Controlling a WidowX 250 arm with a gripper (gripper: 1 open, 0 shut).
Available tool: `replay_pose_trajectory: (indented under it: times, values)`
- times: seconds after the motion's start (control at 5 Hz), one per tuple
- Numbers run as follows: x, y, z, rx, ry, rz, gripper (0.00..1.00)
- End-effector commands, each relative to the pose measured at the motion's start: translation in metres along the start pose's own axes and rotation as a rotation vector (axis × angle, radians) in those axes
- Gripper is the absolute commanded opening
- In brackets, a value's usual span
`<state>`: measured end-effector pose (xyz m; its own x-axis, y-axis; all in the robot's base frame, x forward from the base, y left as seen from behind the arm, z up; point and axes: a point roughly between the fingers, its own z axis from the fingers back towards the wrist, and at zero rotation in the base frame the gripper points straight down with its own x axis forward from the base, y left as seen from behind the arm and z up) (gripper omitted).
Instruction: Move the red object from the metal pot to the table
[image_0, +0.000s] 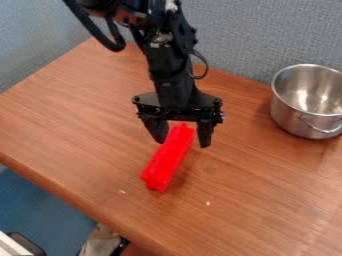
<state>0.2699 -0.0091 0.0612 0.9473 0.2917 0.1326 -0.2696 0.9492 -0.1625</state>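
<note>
Red object (166, 162) lies flat on the table (80, 100), near its front edge. Gripper (178, 132) hangs just above with fingers spread wide, gripping nothing. Metal pot (310, 98) sits by the right edge; no writing is legible.

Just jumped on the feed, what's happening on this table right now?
The single black robot arm is finishing a move of the bright red long block out of the shiny round steel pot. The block lies on the brown wood-grain table, near its front edge, with its upper end under the gripper. The jaws are spread open on either side of that end, so it looks released. The pot sits off to the right with nothing visible inside it. Only pulling the arm clear seems left.
</note>
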Motion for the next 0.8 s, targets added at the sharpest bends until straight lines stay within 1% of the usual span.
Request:
replay_pose_trajectory:
  times: [0.0, 0.2, 0.4, 0.6]
  values:
    - [0.004, 0.004, 0.021, -0.020, -0.044, -0.020, 1.00]
    - [0.004, 0.006, 0.045, -0.047, -0.059, -0.050, 1.00]
    - [0.006, 0.006, 0.070, -0.064, -0.078, -0.074, 1.00]
    - [0.022, 0.005, 0.097, -0.106, -0.063, -0.176, 1.00]
